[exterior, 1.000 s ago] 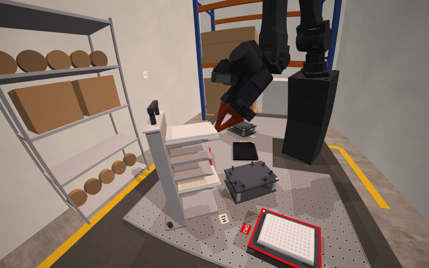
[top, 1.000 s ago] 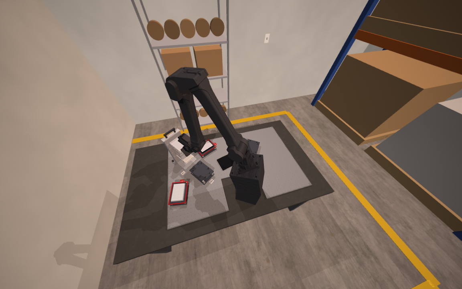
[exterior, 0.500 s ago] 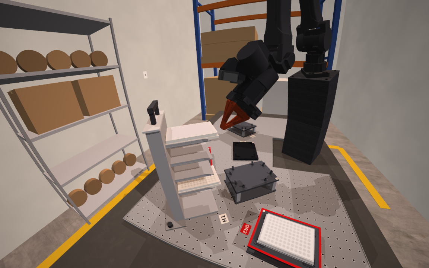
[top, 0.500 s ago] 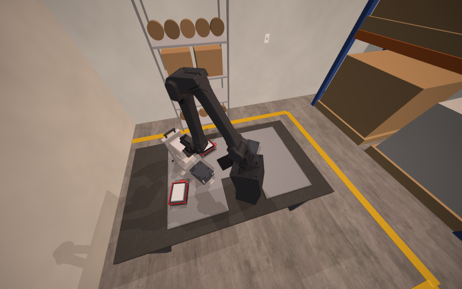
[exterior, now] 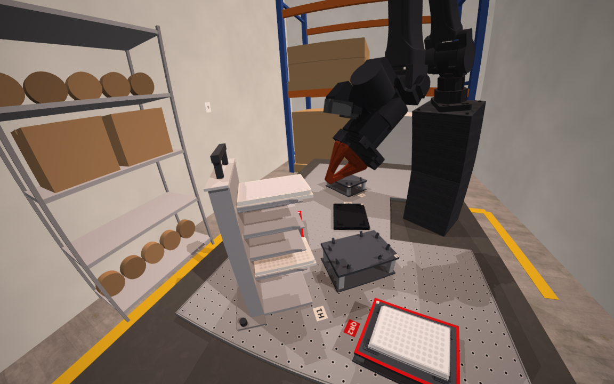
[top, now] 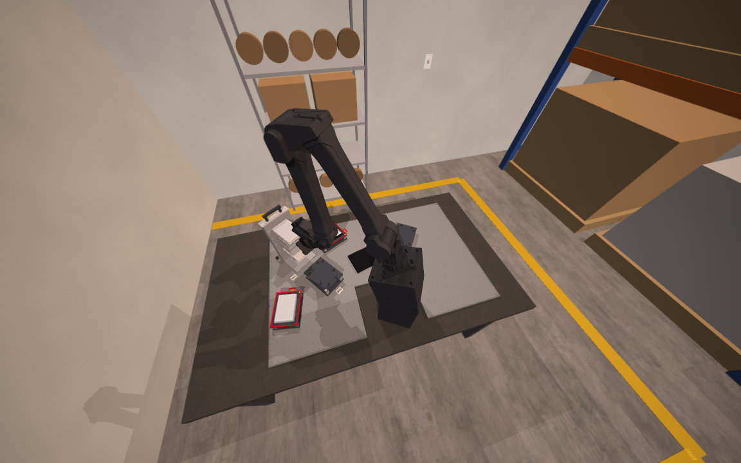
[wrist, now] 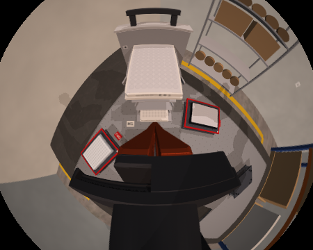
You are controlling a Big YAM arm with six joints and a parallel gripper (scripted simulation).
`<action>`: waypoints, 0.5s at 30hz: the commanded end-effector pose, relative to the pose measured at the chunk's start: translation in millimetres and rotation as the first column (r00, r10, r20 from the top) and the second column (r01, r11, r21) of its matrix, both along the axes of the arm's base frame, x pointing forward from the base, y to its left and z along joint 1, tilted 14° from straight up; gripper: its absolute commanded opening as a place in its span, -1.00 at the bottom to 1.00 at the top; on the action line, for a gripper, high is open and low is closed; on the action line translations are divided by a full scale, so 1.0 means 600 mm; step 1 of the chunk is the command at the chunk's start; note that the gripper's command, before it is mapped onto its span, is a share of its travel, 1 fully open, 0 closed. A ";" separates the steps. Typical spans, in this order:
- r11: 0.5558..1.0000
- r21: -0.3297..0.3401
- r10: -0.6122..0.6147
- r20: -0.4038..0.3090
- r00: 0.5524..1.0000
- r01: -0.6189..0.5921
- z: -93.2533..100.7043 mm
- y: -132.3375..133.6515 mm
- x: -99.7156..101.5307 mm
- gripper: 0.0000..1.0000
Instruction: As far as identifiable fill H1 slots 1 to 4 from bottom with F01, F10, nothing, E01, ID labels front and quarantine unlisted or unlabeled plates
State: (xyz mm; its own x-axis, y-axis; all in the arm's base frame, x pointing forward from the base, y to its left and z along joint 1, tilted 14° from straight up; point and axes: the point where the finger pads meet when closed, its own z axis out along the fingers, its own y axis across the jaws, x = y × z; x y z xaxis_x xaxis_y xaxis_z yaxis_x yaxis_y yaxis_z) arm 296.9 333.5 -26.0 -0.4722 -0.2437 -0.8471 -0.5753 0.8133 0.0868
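The plate hotel H1 (exterior: pixel 233 238) (top: pixel 280 231) (wrist: pixel 153 32) stands at the left of the deck. A white plate (exterior: pixel 273 191) (wrist: pixel 153 71) lies flat on its top shelf. A second plate (exterior: pixel 284 260) (wrist: pixel 154 115) with its wells showing lies on a lower shelf, its front end sticking out a little. The shelves between them look empty. My gripper (exterior: pixel 329 179) (wrist: pixel 154 126) is shut on nothing; its red fingers hang in front of the top plate's front end, a short gap away. The labels H1 and QR2 can be read.
A white plate (exterior: pixel 411 341) (top: pixel 285 308) (wrist: pixel 99 152) lies in the red-framed nest QR2. Another plate (wrist: pixel 204 116) lies in the other red-framed nest beside the hotel. A raised dark nest (exterior: pixel 356 253) (top: pixel 322 273), a flat black nest (exterior: pixel 350 215) and a small nest (exterior: pixel 349 185) stand in front of the hotel. The arm's black pedestal (exterior: pixel 443 167) is at the right.
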 end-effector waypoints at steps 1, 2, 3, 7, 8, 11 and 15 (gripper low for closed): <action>1.000 0.015 0.005 -0.004 1.000 -0.005 -0.003 0.001 -0.015 -1.00; 1.000 0.015 0.005 -0.004 1.000 -0.005 -0.004 0.000 -0.017 -1.00; 1.000 0.015 0.005 -0.004 1.000 -0.005 -0.004 -0.002 -0.019 -1.00; 1.000 0.014 0.005 -0.005 1.000 -0.005 -0.007 -0.008 -0.028 -1.00; 1.000 0.014 0.005 -0.005 1.000 -0.005 -0.007 -0.008 -0.028 -1.00; 1.000 0.018 0.004 -0.002 1.000 -0.004 -0.005 -0.011 -0.032 -1.00; 1.000 0.014 0.005 -0.005 1.000 -0.005 -0.010 -0.018 -0.042 -1.00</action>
